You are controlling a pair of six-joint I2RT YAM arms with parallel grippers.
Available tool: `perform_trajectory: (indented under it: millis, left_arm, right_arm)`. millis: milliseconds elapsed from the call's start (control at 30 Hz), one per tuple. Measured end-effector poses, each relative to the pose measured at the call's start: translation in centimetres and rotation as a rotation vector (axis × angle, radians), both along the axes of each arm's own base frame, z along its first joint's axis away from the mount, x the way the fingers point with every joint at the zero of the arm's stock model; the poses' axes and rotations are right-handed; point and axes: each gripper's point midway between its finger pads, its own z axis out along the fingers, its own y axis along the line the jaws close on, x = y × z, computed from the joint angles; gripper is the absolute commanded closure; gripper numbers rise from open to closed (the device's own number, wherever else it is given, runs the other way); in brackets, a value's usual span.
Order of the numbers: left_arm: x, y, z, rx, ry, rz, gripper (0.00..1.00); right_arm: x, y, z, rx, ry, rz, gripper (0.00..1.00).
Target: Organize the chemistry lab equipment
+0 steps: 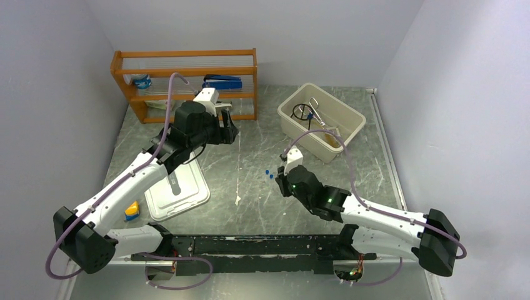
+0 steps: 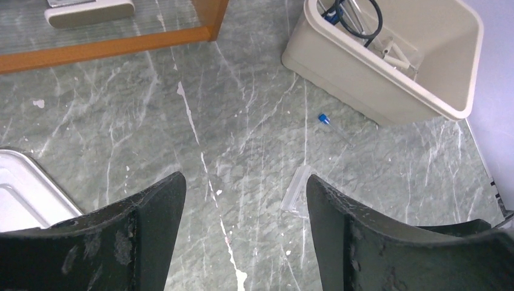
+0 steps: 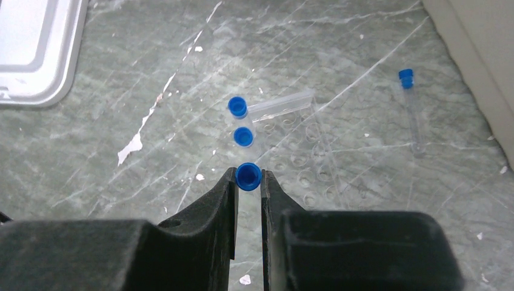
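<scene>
Left arm (image 1: pixel 134 178) extends to upper centre-left of top view; left gripper (image 2: pixel 242 185) spread wide. Right arm (image 1: pixel 375 215) bent toward centre; right gripper (image 3: pixel 249 182) pinched on blue-capped tube (image 3: pixel 248 174).

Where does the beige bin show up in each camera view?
Top external: bin back right of centre.
Left wrist: bin top right.
Right wrist: bin wall only, top right corner.
Shared landmark: white lid, left of the bin in all three.
</scene>
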Motion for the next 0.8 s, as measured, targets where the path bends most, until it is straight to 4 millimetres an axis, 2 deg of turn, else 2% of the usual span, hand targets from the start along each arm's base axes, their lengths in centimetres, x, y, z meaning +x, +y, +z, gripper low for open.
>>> perform_trajectory:
  millis: [267,633,800]
  left_arm:
    - [-0.3,-0.4,-1.1,-0.005,0.014,-0.025,0.24]
    - [-0.4,-0.6,-1.6,-0.007,0.022,-0.04,0.24]
    - [-0.5,-0.8,-1.7,-0.009,0.026,-0.047,0.24]
  right_arm:
    - [-0.6,0.7,-2.3,-0.031,0.005,0.023,0.92]
    - [0.2,0.9,-1.7,-0.035,-0.068,0.021,0.93]
    - [0.4,0.8,-2.1,-0.052,-0.07,0.015,0.92]
